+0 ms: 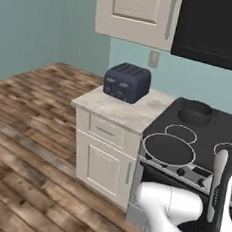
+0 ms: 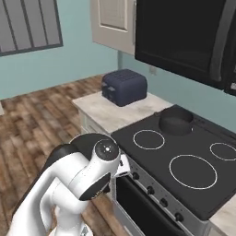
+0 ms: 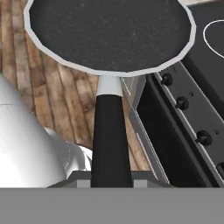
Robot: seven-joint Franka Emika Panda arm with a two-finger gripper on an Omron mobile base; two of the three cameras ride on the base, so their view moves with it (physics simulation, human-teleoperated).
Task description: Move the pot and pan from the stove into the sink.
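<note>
Pan (image 3: pixel 109 33): handle clamped in shut hand (image 3: pixel 111 180), long axis ran 12 o'clock from hand; off stove (image 3: pixel 192 109), over floor.

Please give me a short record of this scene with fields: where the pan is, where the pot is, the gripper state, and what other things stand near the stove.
pan: held by its handle, off the stove, above the wooden floor
pot: on the stove's back left burner
gripper: shut on the pan's handle
toaster: on the counter left of the stove
task progress: neither piece in the sink yet
</note>
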